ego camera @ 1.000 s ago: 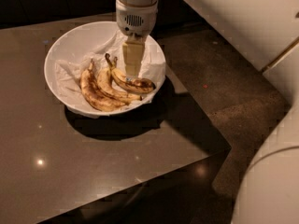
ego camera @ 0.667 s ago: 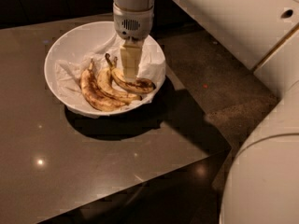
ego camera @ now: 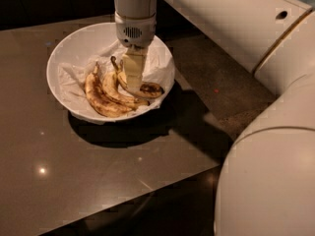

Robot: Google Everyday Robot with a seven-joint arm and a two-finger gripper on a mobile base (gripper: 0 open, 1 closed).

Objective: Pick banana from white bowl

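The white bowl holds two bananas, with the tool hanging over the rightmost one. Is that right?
Not quite: the camera view shows three bananas in the white bowl, with the tool hanging over the rightmost banana.

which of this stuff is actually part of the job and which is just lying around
In the job: banana with the dark tip, white bowl, end effector down in the bowl over that banana.
Just there: two other bananas, cloth, table.
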